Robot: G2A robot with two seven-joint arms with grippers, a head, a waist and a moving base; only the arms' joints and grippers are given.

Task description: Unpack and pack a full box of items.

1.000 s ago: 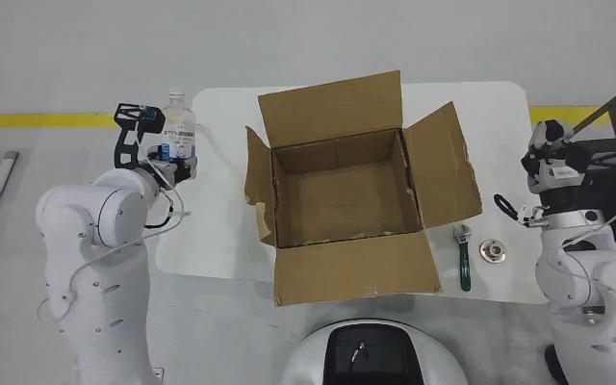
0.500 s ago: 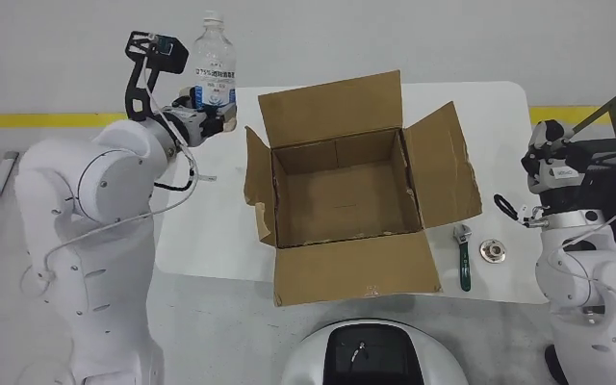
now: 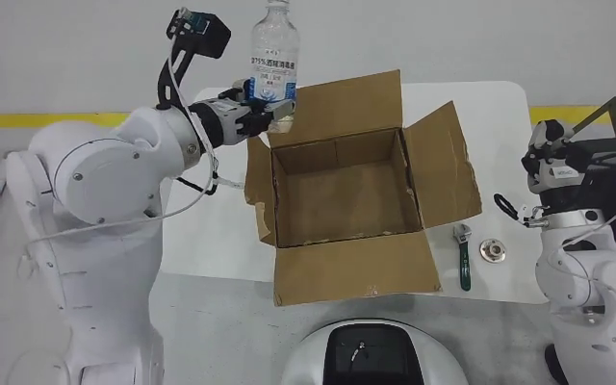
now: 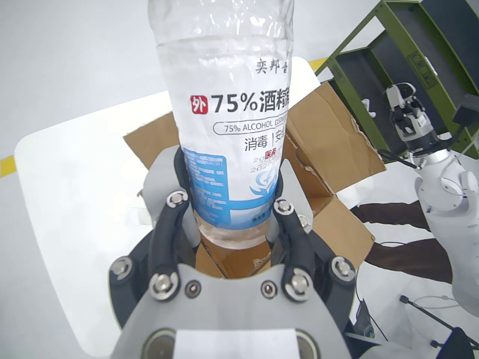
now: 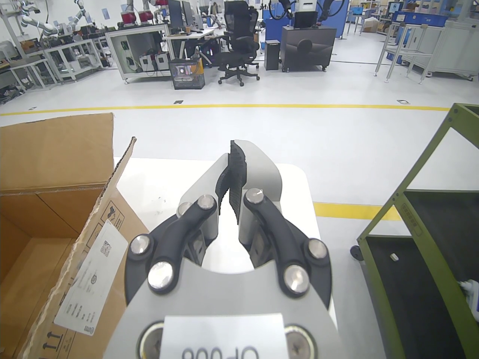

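A clear plastic bottle (image 3: 273,56) with a white and blue label is held upright by my left gripper (image 3: 258,104), which is shut on the bottle's lower part. In the left wrist view the bottle (image 4: 228,113) stands between the fingers (image 4: 170,184) of my left gripper (image 4: 229,188), above the back left corner of the open cardboard box (image 3: 346,188). The box's inside looks bare. My right gripper (image 5: 232,173) is shut with nothing in it, held above the table's right end beside the box's right flap (image 5: 93,248); its arm (image 3: 563,183) stands at the right table edge.
A green-handled wrench (image 3: 464,258) and a small round metal part (image 3: 493,251) lie on the white table (image 3: 212,231) right of the box. The box's four flaps spread outward. A green cart (image 5: 423,248) stands off the table's right end.
My left arm has lifted the bottle from the table's far left corner and carried it rightward to the box's back left corner. The right arm has stayed still.
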